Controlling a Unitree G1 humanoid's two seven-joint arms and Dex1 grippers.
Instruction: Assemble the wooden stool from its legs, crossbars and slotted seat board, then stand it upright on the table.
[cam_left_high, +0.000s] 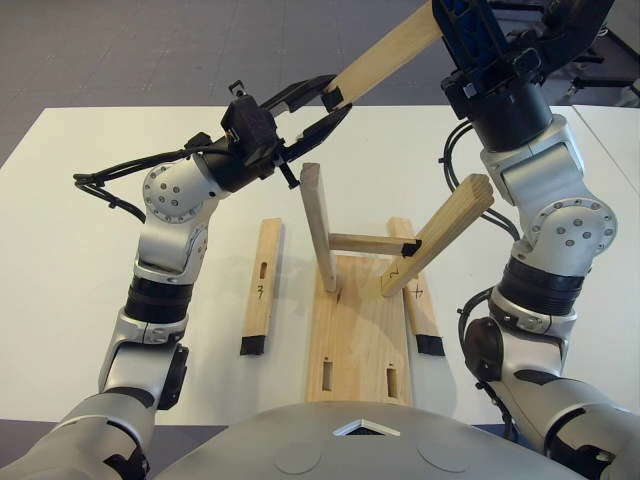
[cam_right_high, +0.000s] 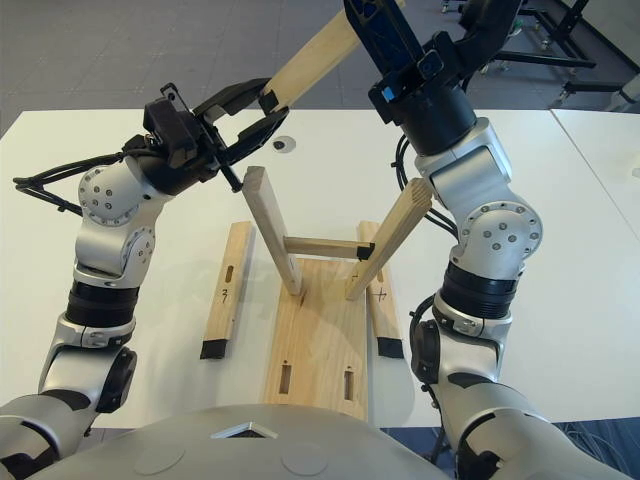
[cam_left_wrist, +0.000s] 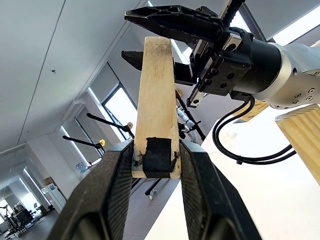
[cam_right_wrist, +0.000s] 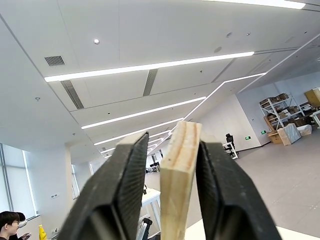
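Left wrist view: the left gripper (cam_left_wrist: 156, 165) is clamped on the black-capped end (cam_left_wrist: 155, 158) of a raised crossbar (cam_left_wrist: 157, 90), one finger pressed to each side. We note the left arm bent at the elbow. Its forearm angles up and inward, holding that end above the far half of the table (cam_left_high: 80, 200). The right gripper (cam_right_wrist: 174, 147) pinches the same crossbar at its other end, fingers tight on both faces beside the pale end grain. The right arm is lifted high, wrist near the top of the head views. Between the two grippers the crossbar slopes, low at the left and high at the right, above the standing parts.

Under it the seat board (cam_left_high: 360, 345) lies flat on the near half of the table, light wood with rectangular slots (cam_left_high: 327, 373) at its near end. Two legs stand at its far end: a near-upright leg (cam_left_high: 320, 225) and a leaning leg (cam_left_high: 442, 232) tilted out to the right. A short crossbar (cam_left_high: 362, 243) joins them. The left loose piece (cam_left_high: 262, 285), slotted, lies flat and apart from the board. The right loose piece (cam_left_high: 425, 320) lies just along the board's right edge. Each has a black end toward us.
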